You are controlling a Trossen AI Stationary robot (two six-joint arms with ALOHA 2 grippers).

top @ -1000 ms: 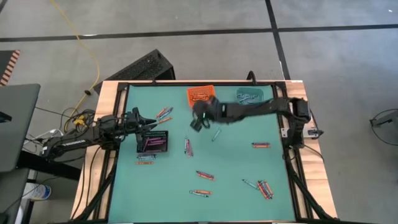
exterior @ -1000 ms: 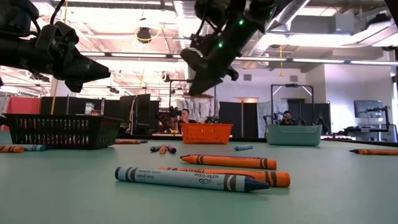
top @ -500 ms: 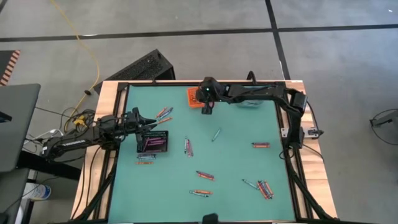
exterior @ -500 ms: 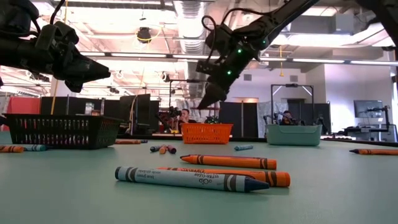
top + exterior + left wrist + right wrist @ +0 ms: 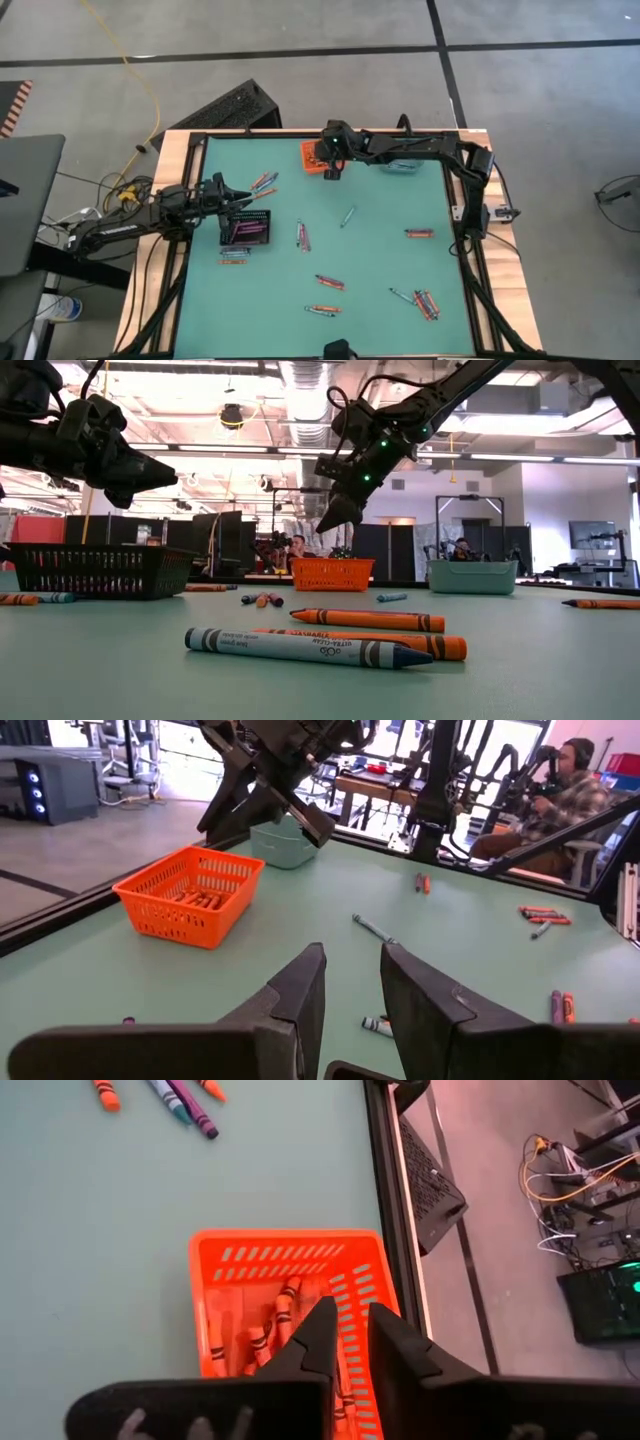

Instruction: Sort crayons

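The right gripper [image 5: 345,1342] hangs over the orange bin [image 5: 218,1260], its fingers a narrow gap apart and empty; orange crayons [image 5: 268,1335] lie in the bin below it.

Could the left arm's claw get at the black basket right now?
Probably yes. The left claw hangs just over the black basket's rim, with nothing between them. The right claw is away over the orange basket.
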